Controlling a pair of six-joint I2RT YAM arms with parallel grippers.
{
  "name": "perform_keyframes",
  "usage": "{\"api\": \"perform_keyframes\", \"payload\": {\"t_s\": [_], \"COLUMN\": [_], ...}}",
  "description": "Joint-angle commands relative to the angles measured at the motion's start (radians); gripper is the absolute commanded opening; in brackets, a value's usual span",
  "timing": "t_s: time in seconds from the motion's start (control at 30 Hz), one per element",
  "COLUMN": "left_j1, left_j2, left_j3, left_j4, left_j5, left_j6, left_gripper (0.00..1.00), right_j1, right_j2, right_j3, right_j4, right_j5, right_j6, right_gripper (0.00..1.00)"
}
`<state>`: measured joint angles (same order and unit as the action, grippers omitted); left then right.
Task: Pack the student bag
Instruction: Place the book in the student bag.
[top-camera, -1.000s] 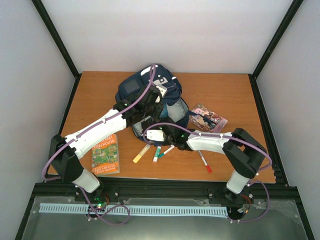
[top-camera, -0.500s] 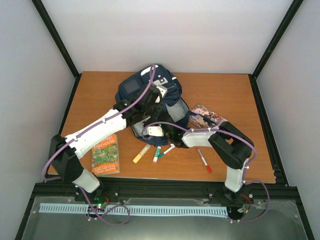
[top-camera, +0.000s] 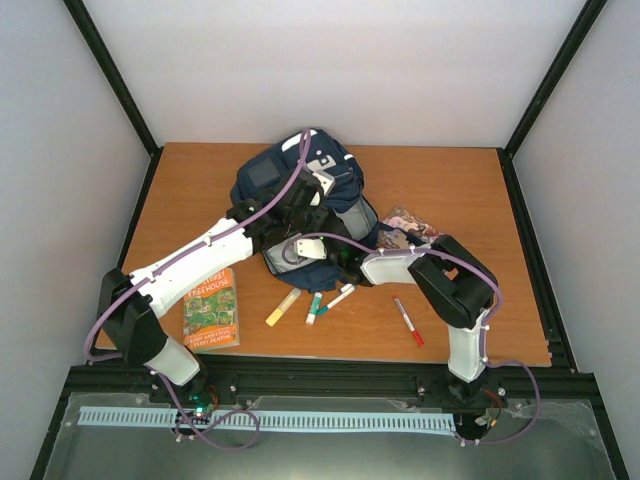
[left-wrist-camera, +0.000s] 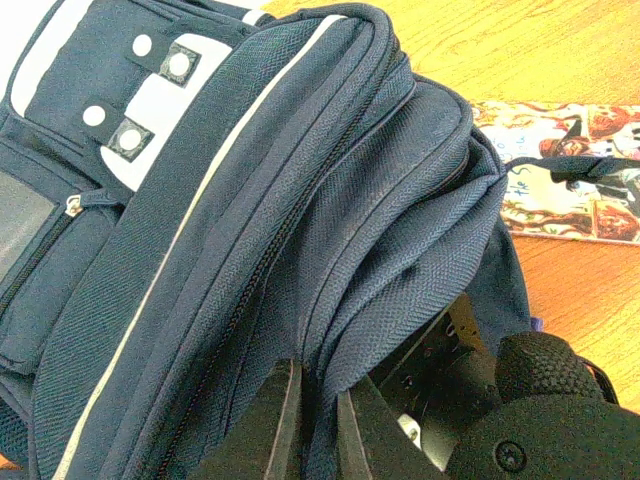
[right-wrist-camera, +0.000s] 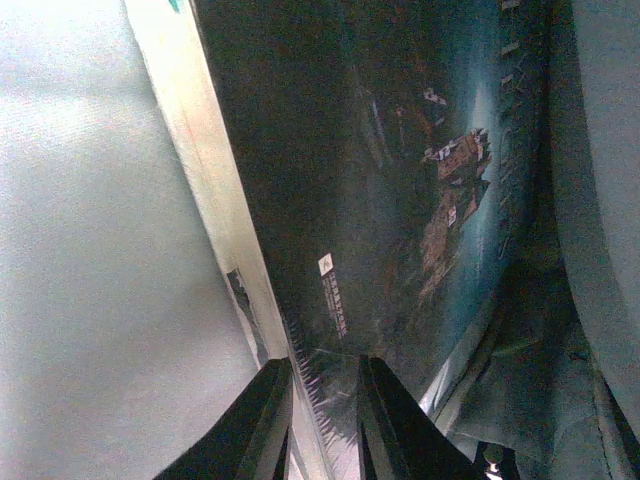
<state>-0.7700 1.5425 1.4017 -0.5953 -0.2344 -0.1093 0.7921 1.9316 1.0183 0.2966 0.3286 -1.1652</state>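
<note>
While the student bag lies toward twelve o'clock on the table seen from above, both arms meet at its six-o'clock side.

Left wrist: the left gripper is clenched on a fold of bag fabric.

Right wrist: the right gripper, barely parted, pinches the edge of a dark book.

Wooden table carried one navy student bag at rear centre, with an illustrated book just to its right. Nearer the front lay a green Treehouse book, yellow marker, green marker, white pen and red marker.
</note>
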Motion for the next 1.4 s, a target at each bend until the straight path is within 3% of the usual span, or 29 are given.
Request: {"api": "perform_keyframes", "payload": {"t_s": [0.0,0.3,0.53,0.7,0.9,1.03,1.23,1.37], "left_j1": [-0.006,-0.006,0.014,0.026,0.026,0.026,0.026,0.026], "left_j2": [-0.019,-0.015,0.007,0.050,0.134,0.193,0.260,0.324], "left_j3": [0.083,0.088,0.105,0.135,0.209,0.220,0.151,0.136], "left_j4": [0.036,0.029,0.010,-0.030,-0.122,-0.154,-0.114,-0.109], "left_j5": [0.036,0.020,0.009,-0.024,-0.013,0.033,-0.010,-0.007], "left_j6": [-0.021,-0.025,-0.049,-0.087,-0.178,-0.209,-0.220,-0.216], "left_gripper": [0.01,0.01,0.01,0.01,0.01,0.03,0.03,0.02], "right_j1": [-0.005,-0.004,-0.004,-0.026,-0.211,-0.390,-0.592,-0.603], "right_j2": [0.006,-0.158,-0.425,-0.656,-0.856,-0.951,-0.914,-0.887], "right_j3": [0.021,-0.056,-0.129,-0.225,-0.217,-0.223,-0.232,-0.218], "right_j4": [0.091,-0.063,-0.425,-0.591,-0.793,-0.832,-0.813,-0.816], "right_j5": [0.003,-0.032,-0.163,-0.243,-0.445,-0.537,-0.618,-0.604], "right_j6": [0.021,0.127,0.338,0.507,0.660,0.699,0.740,0.756], "right_gripper": [0.18,0.23,0.38,0.45,0.48,0.51,0.54,0.56]}}
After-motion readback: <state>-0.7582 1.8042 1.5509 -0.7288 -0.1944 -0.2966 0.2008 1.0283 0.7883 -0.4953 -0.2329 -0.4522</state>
